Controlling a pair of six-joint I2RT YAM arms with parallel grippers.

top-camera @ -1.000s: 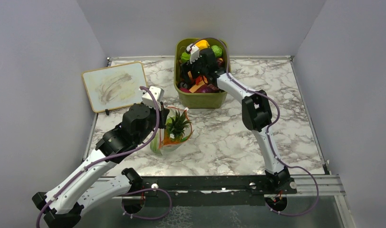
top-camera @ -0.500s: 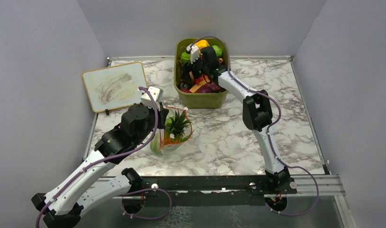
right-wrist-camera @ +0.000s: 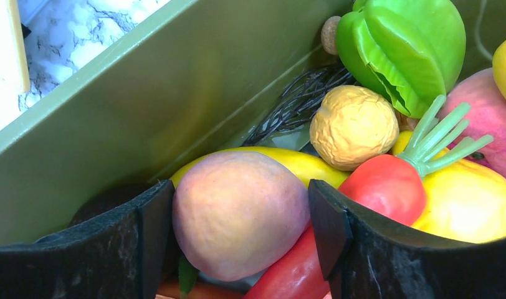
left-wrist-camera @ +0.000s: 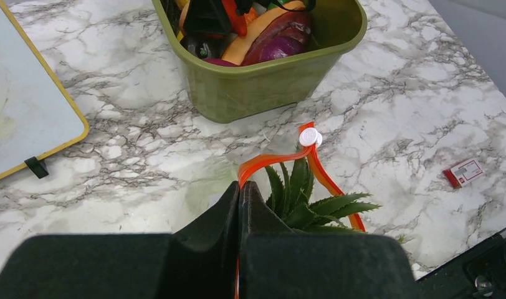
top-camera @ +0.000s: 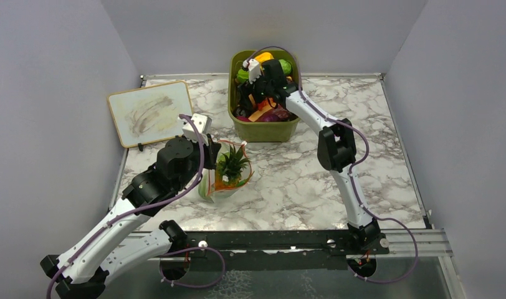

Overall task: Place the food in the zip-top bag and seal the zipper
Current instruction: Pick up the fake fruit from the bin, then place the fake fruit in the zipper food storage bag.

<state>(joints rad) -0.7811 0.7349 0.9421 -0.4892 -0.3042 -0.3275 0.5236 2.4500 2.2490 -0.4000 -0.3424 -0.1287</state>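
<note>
Right wrist | right gripper (right-wrist-camera: 238, 240) jaws wide, flanking round orange-peach fruit (right-wrist-camera: 238, 208) in far bin (right-wrist-camera: 113, 106), clamp unclear | left gripper (left-wrist-camera: 240, 194) pinched shut on zipper (left-wrist-camera: 269, 163) | zip-top bag (top-camera: 229, 189) lies near-left of bin

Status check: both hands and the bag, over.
Left hand shut on zipper, bag mouth held open. Right hand open in bin, straddling peach fruit. Red toy crowds right finger.

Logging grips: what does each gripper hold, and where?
Left gripper pinches the bag by its zipper strip. Right gripper straddles a peach in the bin; grip unclear.
</note>
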